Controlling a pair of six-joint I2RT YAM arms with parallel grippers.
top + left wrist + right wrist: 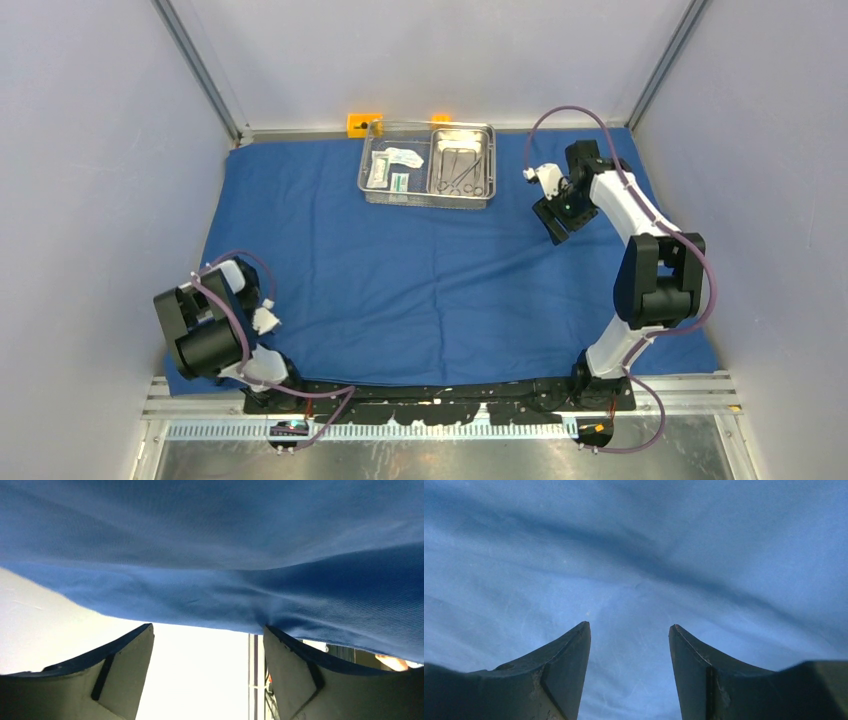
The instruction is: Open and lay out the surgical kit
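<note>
One blue cloth (420, 270), woven, soft and faintly creased, spread flat, likely as the laying-out field. On it, far centre: a wire-mesh basket (372, 190) holding white-green packets (390, 170) on its left side and a smooth steel tray (489, 160) of thin scissors and forceps (458, 170) on its right. Left gripper (207, 627) at the cloth's near-left edge, jaws apart, empty. Right gripper (629, 625) over the cloth just right of the basket, jaws apart, empty.

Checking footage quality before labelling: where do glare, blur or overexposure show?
Top external: sharp, with a glare spot on the steel tray. Left wrist: background below the blue cloth is blown out white. Right wrist: cloth soft and dim, one dark fold.
</note>
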